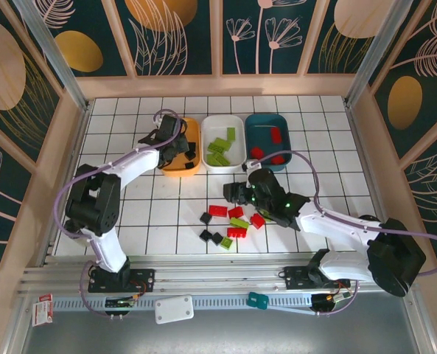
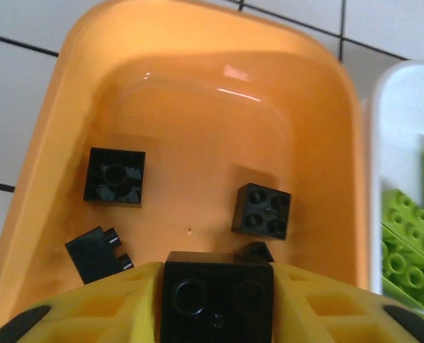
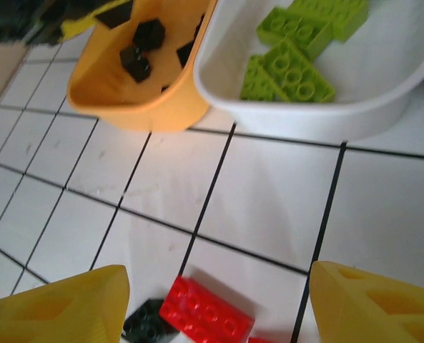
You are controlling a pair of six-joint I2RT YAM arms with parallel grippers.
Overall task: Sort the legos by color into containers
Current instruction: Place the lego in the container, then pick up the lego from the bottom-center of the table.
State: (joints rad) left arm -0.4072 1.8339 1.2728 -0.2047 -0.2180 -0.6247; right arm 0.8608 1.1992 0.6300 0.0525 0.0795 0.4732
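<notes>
My left gripper (image 1: 175, 144) hangs over the orange tray (image 1: 180, 168), opening to let go of a black brick (image 2: 217, 296) between its yellow fingers (image 2: 97, 307). Several more black bricks (image 2: 262, 210) lie loose on the orange tray's (image 2: 197, 107) floor. Lime green bricks (image 1: 219, 150) lie in the white tray (image 1: 223, 119), and red bricks (image 1: 276, 135) in the dark teal tray (image 1: 266, 118). My right gripper (image 1: 231, 194) stands open low over the table, its fingers (image 3: 61, 307) wide apart. Just below it are a red brick (image 3: 206, 311) and a black brick (image 3: 149, 325).
A loose cluster of red, black and green bricks (image 1: 236, 223) lies on the white tiled table in front of the trays, beside the right gripper. The three trays stand side by side at the back. Wooden walls enclose the table.
</notes>
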